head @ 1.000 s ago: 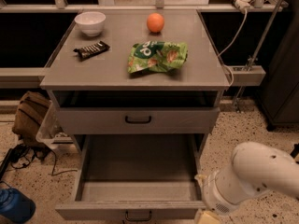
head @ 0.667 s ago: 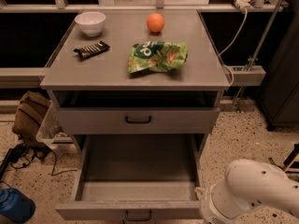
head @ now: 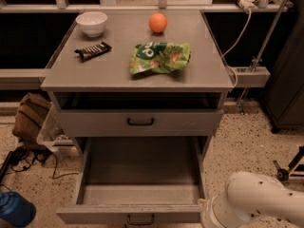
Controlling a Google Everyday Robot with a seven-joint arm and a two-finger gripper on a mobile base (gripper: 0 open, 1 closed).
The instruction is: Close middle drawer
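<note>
camera view | middle drawer (head: 140,175) extended lengthwise toward camera | end effector off-frame

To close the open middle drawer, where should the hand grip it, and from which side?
The small black bar handle centred on the low front panel of the middle drawer, approached from the front: the drawer stands pulled out, leaving that face exposed. Only the white arm shows, lower right; the hand is out of view.

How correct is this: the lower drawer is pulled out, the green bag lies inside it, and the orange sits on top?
Not fully. The camera view shows the pulled-out drawer empty; the green bag lies on top, near the orange. The hand is out of view; only the arm shows, lower right.
</note>
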